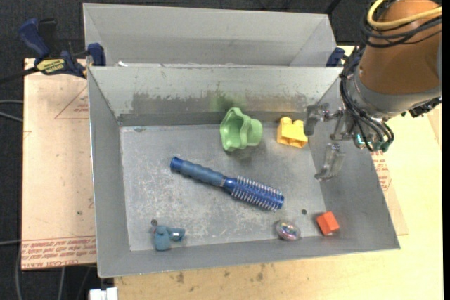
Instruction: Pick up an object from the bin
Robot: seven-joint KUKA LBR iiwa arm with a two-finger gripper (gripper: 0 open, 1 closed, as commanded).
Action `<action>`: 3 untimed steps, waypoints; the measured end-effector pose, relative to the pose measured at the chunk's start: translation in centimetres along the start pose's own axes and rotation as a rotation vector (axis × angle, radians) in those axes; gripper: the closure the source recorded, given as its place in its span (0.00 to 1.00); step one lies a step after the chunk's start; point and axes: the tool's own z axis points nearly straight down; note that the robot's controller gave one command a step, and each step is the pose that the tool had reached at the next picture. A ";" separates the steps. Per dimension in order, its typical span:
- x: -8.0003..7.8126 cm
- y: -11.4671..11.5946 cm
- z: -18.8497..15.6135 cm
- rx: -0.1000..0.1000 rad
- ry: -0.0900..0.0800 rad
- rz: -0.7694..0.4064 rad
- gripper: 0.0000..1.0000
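As the orange-covered arm point(401, 56) reaches in, its claw point(328, 162) hangs low by the bin's point(211, 91) wall, state indiscernible. A yellow block point(292, 132) lies nearest, just beyond-left; an orange block point(327, 223) and a blue hairbrush point(226, 183) lie apart.

The bin point(163, 145) is grey sheet metal, dull and matt, its floor scratched and scuffed all over. The blue hairbrush point(225, 183) looks plastic, with a faint sheen on its smooth handle. The green cup point(240, 128) looks matt, rubbery. The yellow block point(292, 132) and orange block point(327, 223) look like plain smooth plastic. The small round thing point(287, 230) glints, glossy. The gripper point(325, 171) is bare grey metal, under a glossy orange cover point(404, 46).
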 end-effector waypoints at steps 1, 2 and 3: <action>2.0 9.8 17.5 -0.002 0.000 0.224 0.00; 1.7 10.9 13.9 -0.002 -0.010 0.238 0.00; 0.7 11.0 12.9 -0.002 -0.009 0.264 0.00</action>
